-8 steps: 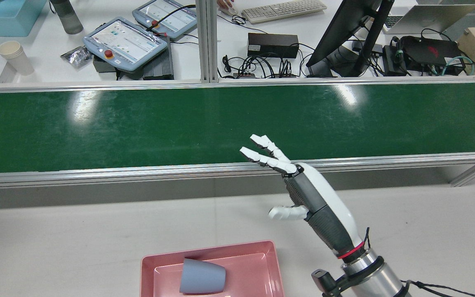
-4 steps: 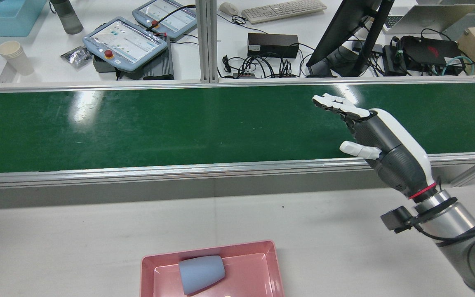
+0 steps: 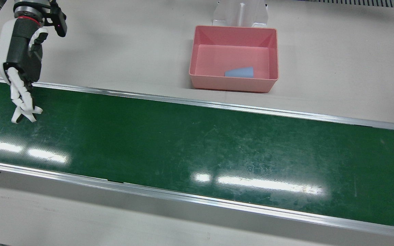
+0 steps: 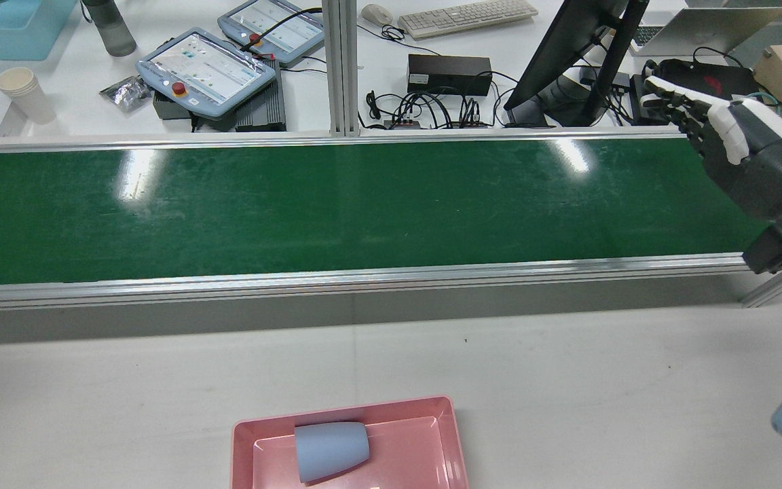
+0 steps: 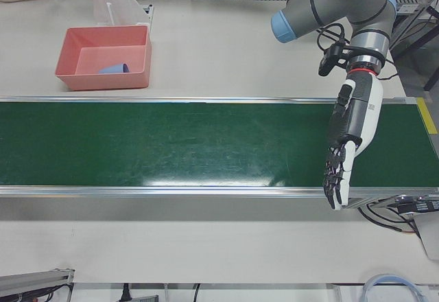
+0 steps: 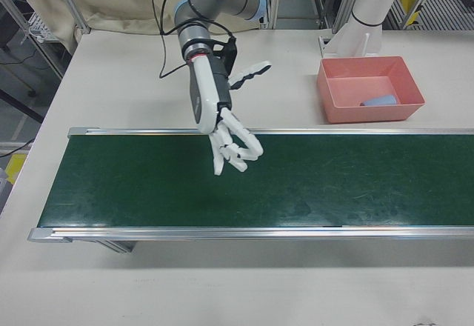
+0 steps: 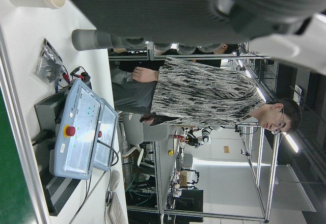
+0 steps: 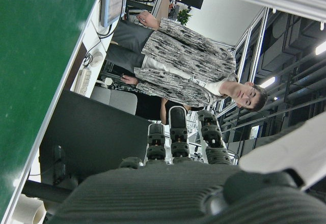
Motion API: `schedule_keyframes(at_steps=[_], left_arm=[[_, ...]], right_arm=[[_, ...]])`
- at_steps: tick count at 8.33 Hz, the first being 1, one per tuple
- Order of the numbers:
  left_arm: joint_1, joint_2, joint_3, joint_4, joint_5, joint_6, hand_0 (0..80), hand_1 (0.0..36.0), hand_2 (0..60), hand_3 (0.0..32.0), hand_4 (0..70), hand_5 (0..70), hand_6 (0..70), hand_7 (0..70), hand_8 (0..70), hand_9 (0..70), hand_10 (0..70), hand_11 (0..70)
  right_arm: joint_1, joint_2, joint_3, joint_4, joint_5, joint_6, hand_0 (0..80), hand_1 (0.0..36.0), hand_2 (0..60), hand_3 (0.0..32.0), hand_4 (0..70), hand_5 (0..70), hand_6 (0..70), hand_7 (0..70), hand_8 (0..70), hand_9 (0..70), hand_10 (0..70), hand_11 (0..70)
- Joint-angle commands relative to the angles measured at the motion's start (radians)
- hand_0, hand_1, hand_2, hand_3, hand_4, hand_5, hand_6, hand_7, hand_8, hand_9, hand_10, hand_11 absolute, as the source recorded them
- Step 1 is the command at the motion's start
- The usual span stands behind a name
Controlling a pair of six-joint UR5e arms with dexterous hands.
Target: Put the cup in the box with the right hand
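Cup (image 4: 330,450) is lying sideways in the pink box (image 4: 445,435); right hand (image 4: 747,153) is hanging open, empty, at 2 o'clock.

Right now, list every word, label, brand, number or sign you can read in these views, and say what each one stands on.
No text here can be read.
Teach pendants: their screens show coloured rows, too small to read.
Keyboard: key legends too small.
Black power box: no legible label.
Blue cup, pink box, green belt, right hand and left hand: no markings visible.
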Motion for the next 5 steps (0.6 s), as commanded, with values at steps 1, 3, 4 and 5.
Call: schedule_keyframes(at_steps=[1, 3, 4, 5], left_arm=[[0.001, 0.000, 0.000, 0.000, 0.000, 0.000, 0.0, 0.0, 0.0, 0.0, 0.0, 0.0, 0.0, 0.0, 0.0, 0.0, 0.0, 0.0], [-0.001, 0.000, -0.001, 0.000, 0.001, 0.000, 0.0, 0.0, 0.0, 0.0, 0.0, 0.0, 0.0, 0.0, 0.0, 0.0, 0.0, 0.0], [-0.001, 0.000, -0.001, 0.000, 0.001, 0.000, 0.0, 0.0, 0.0, 0.0, 0.0, 0.0, 0.0, 0.0, 0.0, 0.0, 0.0, 0.0], [0.001, 0.000, 0.000, 0.000, 0.001, 0.002, 0.0, 0.0, 0.0, 0.0, 0.0, 0.0, 0.0, 0.0, 0.0, 0.0, 0.0, 0.0]], right_arm=[[0.198, -0.043, -0.341, 0.338, -0.130, 0.170, 10.4, 1.5, 8.4, 0.0, 0.3, 0.8, 8.8, 40.1, 8.9, 20.8, 1.6, 2.4], [0.316, -0.108, -0.358, 0.379, -0.158, 0.175, 5.9, 0.2, 7.6, 0.0, 0.8, 0.6, 9.4, 43.0, 9.7, 22.5, 1.9, 2.7], [0.362, -0.114, -0.364, 0.382, -0.176, 0.172, 3.2, 0.0, 6.8, 0.0, 1.1, 0.4, 9.4, 43.1, 9.8, 22.7, 2.1, 3.0], [0.366, -0.108, -0.367, 0.381, -0.178, 0.173, 4.7, 0.0, 6.8, 0.0, 0.6, 0.5, 9.2, 42.4, 9.6, 22.3, 2.0, 2.8]])
